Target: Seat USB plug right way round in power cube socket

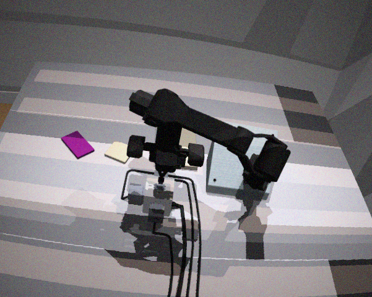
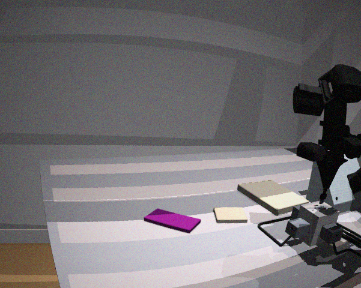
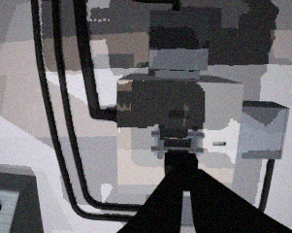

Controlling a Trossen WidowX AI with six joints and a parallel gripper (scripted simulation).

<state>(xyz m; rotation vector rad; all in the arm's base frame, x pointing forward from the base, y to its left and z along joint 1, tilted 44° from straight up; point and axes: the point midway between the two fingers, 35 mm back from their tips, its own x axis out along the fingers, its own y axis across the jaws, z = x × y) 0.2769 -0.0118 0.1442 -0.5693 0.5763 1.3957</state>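
The striped tabletop [image 1: 83, 179] [image 2: 118, 186] [image 3: 12, 92] meets grey walls. Right of centre low in the exterior view, the jaws [image 1: 161, 182] [image 2: 322, 198] point down, pinched on something small, apparently the USB plug, at the power cube's top [image 1: 149, 209] [image 2: 310, 213] [image 3: 223, 107]; its long axis looks near-upright, its keyed side unclear.

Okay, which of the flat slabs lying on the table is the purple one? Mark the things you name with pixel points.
The one farthest from the claw [image 1: 161, 174] [image 2: 322, 198] [image 3: 180, 162]; the other two are cream.

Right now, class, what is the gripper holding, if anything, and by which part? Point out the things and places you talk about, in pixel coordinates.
Apparently the USB plug [image 3: 178, 143], by its upper end; the gripper [image 1: 161, 179] [image 2: 323, 195] [image 3: 184, 178] hides the exact spot.
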